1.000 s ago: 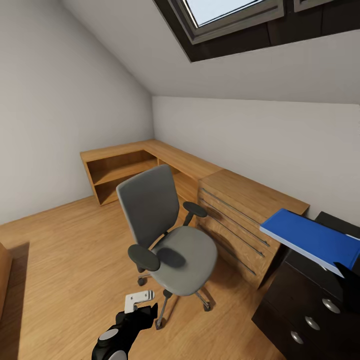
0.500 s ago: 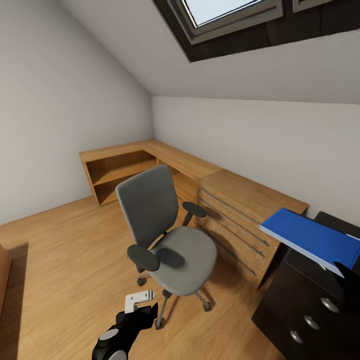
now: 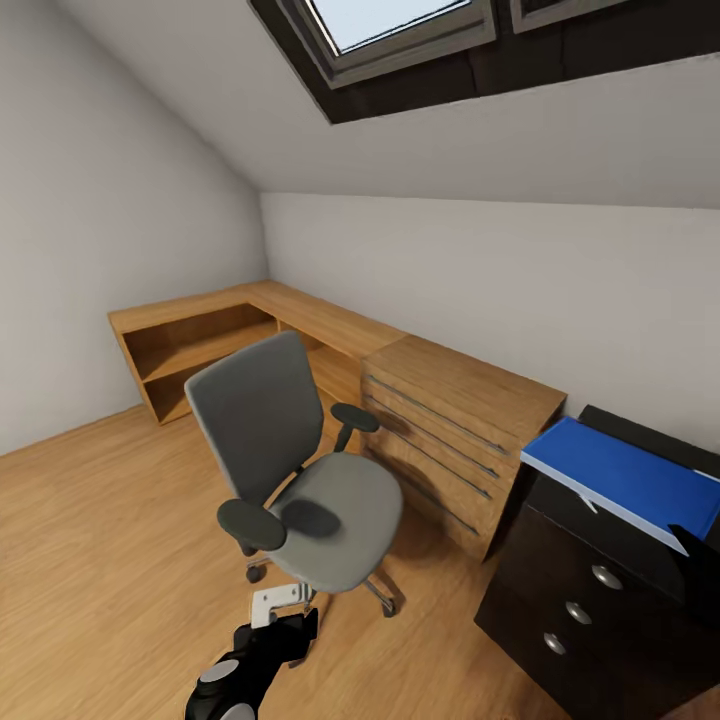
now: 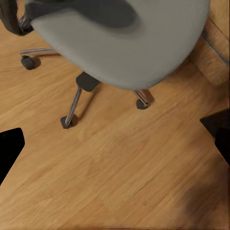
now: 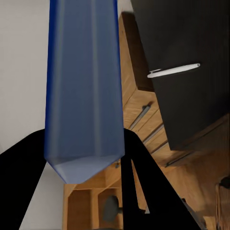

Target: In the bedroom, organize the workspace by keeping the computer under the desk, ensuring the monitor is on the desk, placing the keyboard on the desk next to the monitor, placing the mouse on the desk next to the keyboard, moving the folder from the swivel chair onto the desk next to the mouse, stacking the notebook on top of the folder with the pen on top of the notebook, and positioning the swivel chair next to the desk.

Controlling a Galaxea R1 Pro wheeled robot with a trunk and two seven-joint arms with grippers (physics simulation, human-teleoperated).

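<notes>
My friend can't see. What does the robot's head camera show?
A grey swivel chair stands on a wood floor beside a wooden dresser. At right, a blue folder is over a black desk. A skylight is overhead.

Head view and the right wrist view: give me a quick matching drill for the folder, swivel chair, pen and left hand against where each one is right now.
Things:
1. folder
2. swivel chair
3. pen
4. left hand

Places or states:
A. lying on the black top of the desk
B. held by the right hand, over the desk's end
C. low above the wood floor, in front of the chair base
D. standing on the floor by the light wood dresser, seat bare

Pairs: 1-B, 2-D, 3-A, 4-C
</notes>
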